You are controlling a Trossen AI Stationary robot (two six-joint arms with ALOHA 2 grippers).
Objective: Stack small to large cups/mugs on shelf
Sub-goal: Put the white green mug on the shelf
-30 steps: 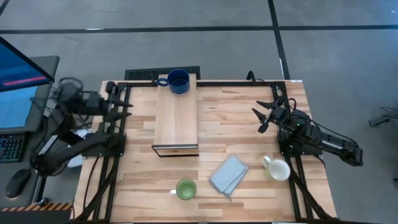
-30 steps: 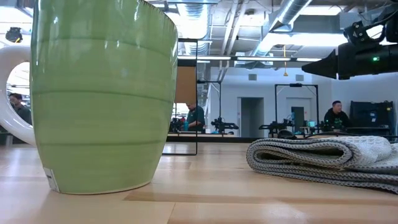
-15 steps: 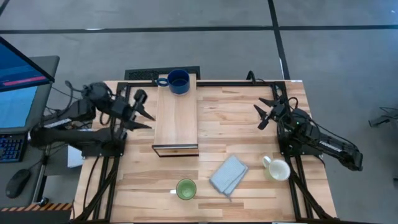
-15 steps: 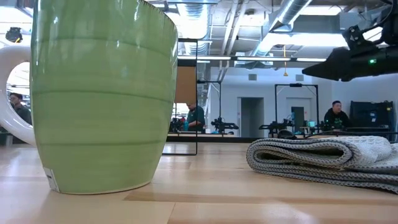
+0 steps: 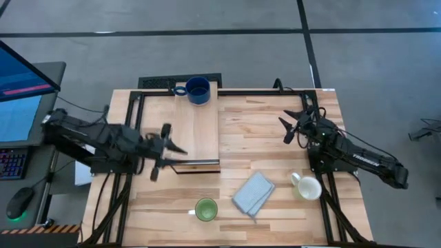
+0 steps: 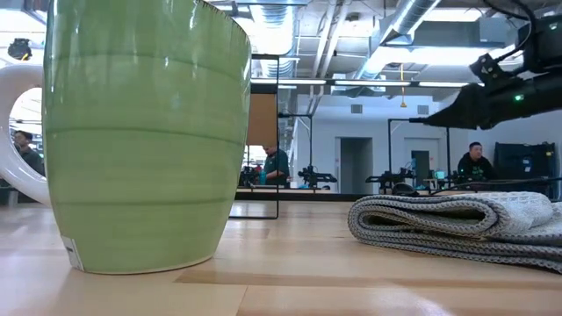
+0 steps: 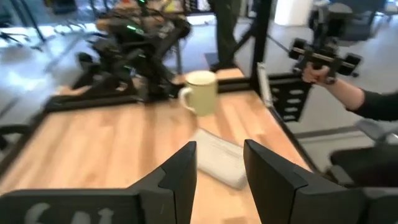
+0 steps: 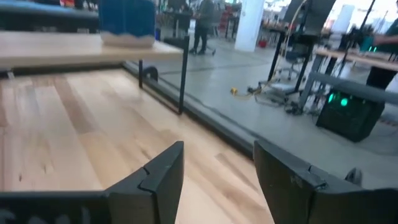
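Reaching over the table with nothing held in either gripper.
The left gripper, fingers parted around air, is hanging beside the shelf; the green mug is standing at its 5 o'clock, probably the next mug to take. The blue mug is already sitting on the shelf's far end as base. The right gripper, jaws wide, is waiting at 12 o'clock from the white mug.

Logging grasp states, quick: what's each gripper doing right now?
Left gripper: open, holding nothing, beside the shelf.
Right gripper: open, holding nothing.
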